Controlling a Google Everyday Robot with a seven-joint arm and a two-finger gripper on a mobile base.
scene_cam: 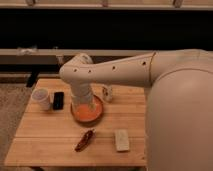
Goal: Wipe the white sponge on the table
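At the left of the table you see a white cup with a flat black object just beside it. Next, the gripper hangs over an orange bowl; you cannot tell whether it is open or closed. A dark red pod lies before the bowl, a small white bottle behind it. The white sponge lies flat at front right, apart from the gripper.

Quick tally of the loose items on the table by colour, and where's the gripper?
White: 3 (cup, bottle, white sponge)
Black: 1 (flat block)
Orange: 1 (bowl)
Red: 1 (pepper-like item)
Total: 6
The gripper is over the bowl.
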